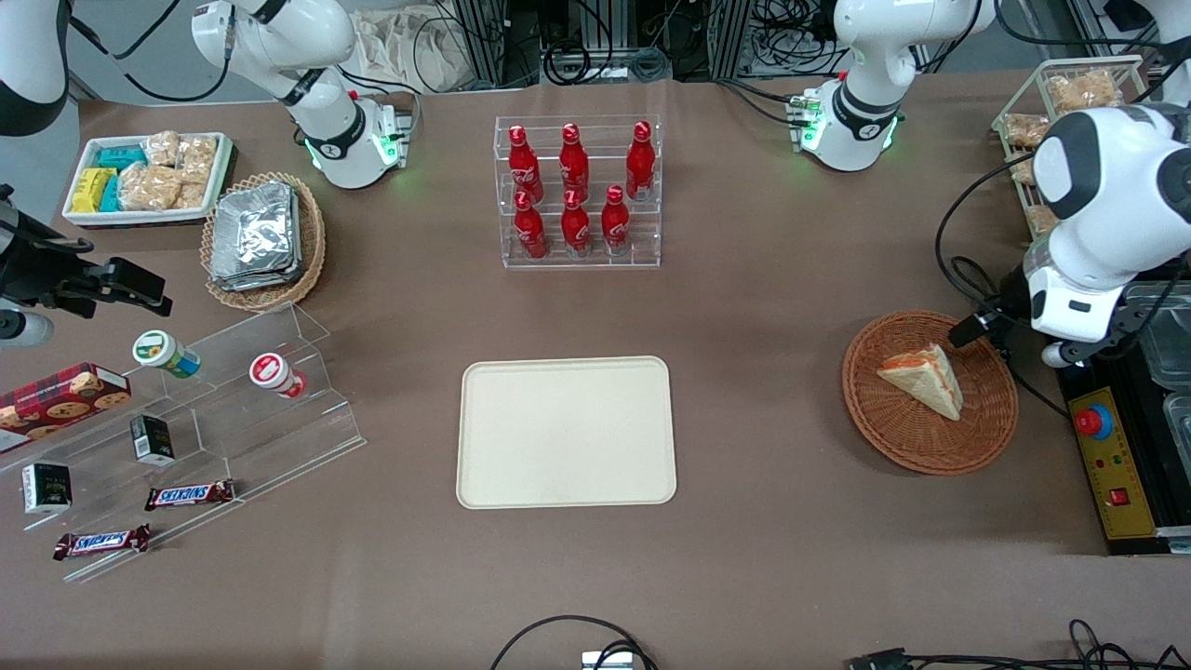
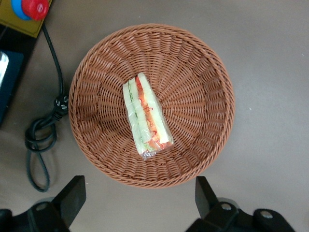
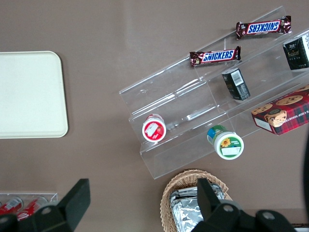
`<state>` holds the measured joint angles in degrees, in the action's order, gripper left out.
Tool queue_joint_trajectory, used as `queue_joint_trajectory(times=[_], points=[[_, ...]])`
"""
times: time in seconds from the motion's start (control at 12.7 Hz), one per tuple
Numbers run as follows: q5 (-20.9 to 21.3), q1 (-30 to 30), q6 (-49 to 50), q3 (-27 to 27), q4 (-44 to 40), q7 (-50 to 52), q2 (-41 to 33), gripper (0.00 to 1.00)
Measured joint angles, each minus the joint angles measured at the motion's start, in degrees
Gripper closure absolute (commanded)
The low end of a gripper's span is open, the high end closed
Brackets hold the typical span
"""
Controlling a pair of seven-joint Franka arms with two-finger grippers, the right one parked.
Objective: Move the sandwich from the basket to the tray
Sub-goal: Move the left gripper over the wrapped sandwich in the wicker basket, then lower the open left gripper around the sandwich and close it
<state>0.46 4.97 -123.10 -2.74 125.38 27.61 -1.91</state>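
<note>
The sandwich (image 1: 924,377), a clear-wrapped white wedge with orange and green layers (image 2: 146,116), lies in the round brown wicker basket (image 1: 893,437) toward the working arm's end of the table. My left gripper (image 1: 977,328) hangs above the part of the basket's rim that is farther from the front camera. In the wrist view the gripper (image 2: 139,200) is open wide, its black fingers (image 2: 72,198) apart over the basket's rim, holding nothing. The cream tray (image 1: 566,432) lies flat at mid-table with nothing on it (image 3: 29,94).
A yellow control box with a red button (image 1: 1112,456) and a coiled black cable (image 2: 43,140) sit beside the basket. A clear rack of red bottles (image 1: 577,191) stands farther from the front camera than the tray. Acrylic snack steps (image 1: 186,428) and a foil-pack basket (image 1: 263,240) lie toward the parked arm's end.
</note>
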Motion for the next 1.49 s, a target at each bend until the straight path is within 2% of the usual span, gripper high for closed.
queue_joint_trajectory(times=[0.47,1.49], points=[[-0.3,1.4,-7.8,0.0,4.1,5.1,2.6,0.00],[-0.4,1.2,-20.1,-0.7,4.6,22.4,13.5,0.00]])
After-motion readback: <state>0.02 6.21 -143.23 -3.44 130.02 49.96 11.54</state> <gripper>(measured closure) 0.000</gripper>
